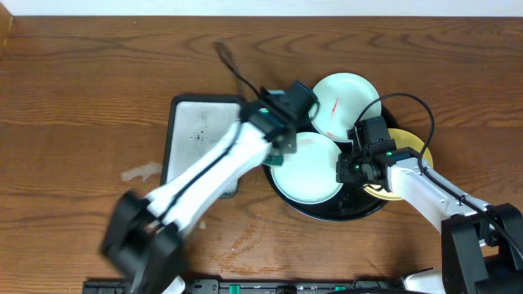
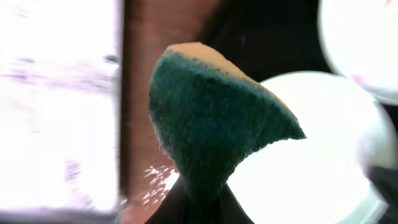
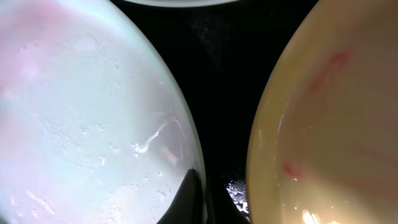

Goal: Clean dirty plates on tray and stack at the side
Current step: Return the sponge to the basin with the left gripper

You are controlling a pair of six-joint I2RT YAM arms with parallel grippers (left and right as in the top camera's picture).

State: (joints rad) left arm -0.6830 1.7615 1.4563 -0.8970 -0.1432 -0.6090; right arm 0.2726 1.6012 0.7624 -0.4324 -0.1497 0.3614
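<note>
The round black tray [image 1: 372, 208] holds three plates. A pale mint plate [image 1: 309, 175] lies at its near left, wet and beaded with droplets in the right wrist view [image 3: 81, 124]. My right gripper [image 3: 202, 202] is shut on this plate's rim, seen from overhead [image 1: 353, 166]. A second mint plate [image 1: 347, 102] with a red smear lies at the back. The yellow plate [image 3: 336, 124], smeared red, sits to the right, mostly hidden under my right arm overhead. My left gripper [image 2: 199, 202] is shut on a green-and-yellow sponge [image 2: 211, 118] over the near mint plate's left edge [image 2: 311, 168].
A rectangular silver metal tray [image 1: 200, 122] lies just left of the black tray, partly under my left arm. A pale wet patch [image 1: 143, 171] marks the wood tabletop [image 1: 82, 98] to its left. A dark cable [image 1: 233, 69] loops from my left arm.
</note>
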